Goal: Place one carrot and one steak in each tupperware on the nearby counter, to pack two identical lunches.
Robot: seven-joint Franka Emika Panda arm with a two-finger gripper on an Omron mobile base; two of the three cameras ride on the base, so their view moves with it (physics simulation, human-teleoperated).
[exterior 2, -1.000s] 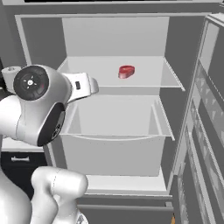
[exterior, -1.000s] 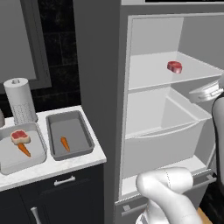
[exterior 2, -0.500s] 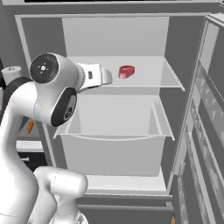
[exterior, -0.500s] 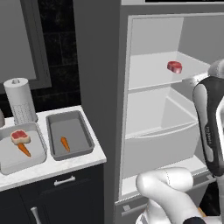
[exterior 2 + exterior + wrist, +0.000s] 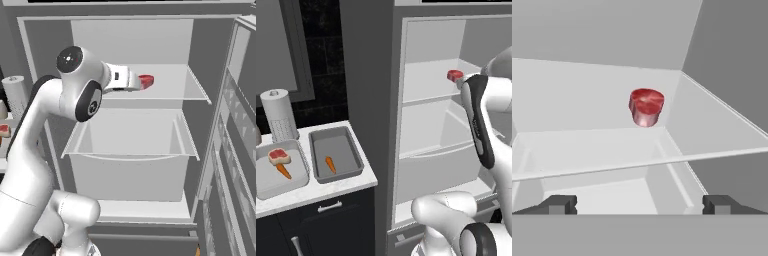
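In the left base view, the lighter tupperware [image 5: 271, 186] on the worktop [image 5: 331, 189] holds a steak [image 5: 279, 156] and carrot [image 5: 283, 171]; the darker tupperware [image 5: 316, 157] to its right holds one carrot [image 5: 330, 164]. In the right base view, a second steak [image 5: 146, 81] lies on the fridge shelf [image 5: 170, 89]. In the hand view, the gripper [image 5: 638, 204], jaws wide apart, faces it, empty.

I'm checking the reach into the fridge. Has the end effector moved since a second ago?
Yes. In the right base view the end effector has risen from beside the drawer to shelf height, closing on the steak, jaws open.
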